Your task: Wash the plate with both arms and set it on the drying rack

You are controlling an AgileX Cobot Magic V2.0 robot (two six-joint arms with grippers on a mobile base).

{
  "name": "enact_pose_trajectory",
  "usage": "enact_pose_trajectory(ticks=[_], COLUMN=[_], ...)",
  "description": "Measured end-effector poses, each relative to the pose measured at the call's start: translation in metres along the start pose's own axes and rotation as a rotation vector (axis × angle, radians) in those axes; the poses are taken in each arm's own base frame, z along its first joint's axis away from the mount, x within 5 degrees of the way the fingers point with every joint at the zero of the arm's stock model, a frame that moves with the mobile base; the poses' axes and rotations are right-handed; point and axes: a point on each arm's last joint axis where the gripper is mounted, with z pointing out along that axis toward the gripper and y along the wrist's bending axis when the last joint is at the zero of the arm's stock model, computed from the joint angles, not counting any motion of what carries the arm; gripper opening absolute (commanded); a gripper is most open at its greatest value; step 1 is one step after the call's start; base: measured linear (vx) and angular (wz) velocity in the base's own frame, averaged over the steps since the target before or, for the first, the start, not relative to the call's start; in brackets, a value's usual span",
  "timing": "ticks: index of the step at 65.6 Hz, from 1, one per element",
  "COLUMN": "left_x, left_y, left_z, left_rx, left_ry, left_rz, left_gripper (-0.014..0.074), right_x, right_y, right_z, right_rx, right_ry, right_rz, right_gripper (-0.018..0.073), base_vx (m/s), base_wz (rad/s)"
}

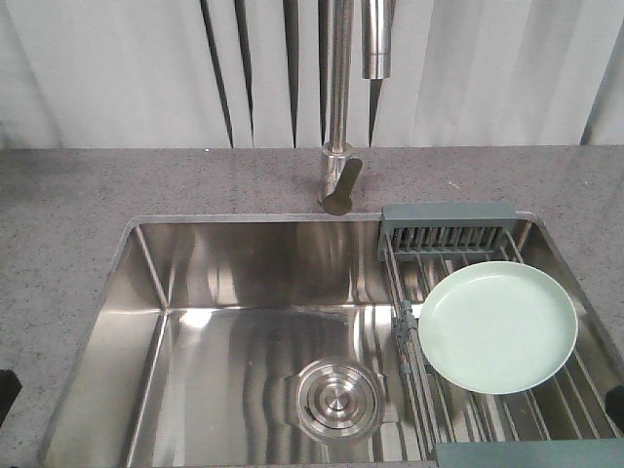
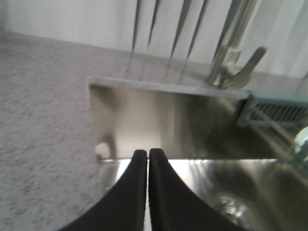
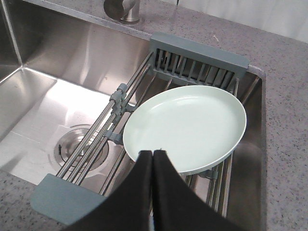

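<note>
Plate [image 3: 185, 126] lies flat on drying rack [image 3: 199, 58] over sink [image 1: 195, 322]; left tool [image 2: 147, 155] and right tool [image 3: 152, 155] both pressed together, empty; risk: matte rim slips off rods if 1 tool nudges it.

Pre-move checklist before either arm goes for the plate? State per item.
1. Plate reachable: lies flat on the drying rack, nothing on top. Ok.
2. Right gripper ready to grasp: fingers closed together short of the plate, off to its front right, holding nothing. Not ok, open first.
3. Left gripper ready: closed too, off the sink's front-left corner, empty. Not ok.
4. Sink basin free for washing: only the drain strainer shows. Ok.
5. Faucet running: no water stream seen. Cannot tell whether the handle is off.
</note>
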Motion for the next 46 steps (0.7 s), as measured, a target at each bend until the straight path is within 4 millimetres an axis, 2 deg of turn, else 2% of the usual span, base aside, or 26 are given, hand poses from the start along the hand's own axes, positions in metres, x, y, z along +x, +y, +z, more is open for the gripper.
enact_pose_trajectory(ticks=[11,19,39,46], left_x=[0.008,0.006,-0.006,-0.003], left_y=[0.008,0.008,0.005,0.007], left_z=[-0.003,-0.008,-0.036,-0.039], left_rx=[-0.075,-0.086,-0.084,-0.112], left_ry=[0.051,0.021,-0.234,-0.223], left_rz=[0.200,0.234,0.303,0.322], left_gripper=[-0.0006,-0.0006,-0.0006,-0.0006], right_x=[0.000,0.000,0.000,0.000], right_y=[0.000,0.000,0.000,0.000], right_z=[0.000,0.000,0.000,0.000], right_rx=[0.000,0.000,0.000,0.000], right_ry=[0.000,0.000,0.000,0.000], right_rz=[0.000,0.000,0.000,0.000], right_gripper=[-0.0005,-0.0005,-0.0005,-0.0005], base_vx=[0.00,0.00,0.00,0.00], base_wz=[0.00,0.00,0.00,0.00])
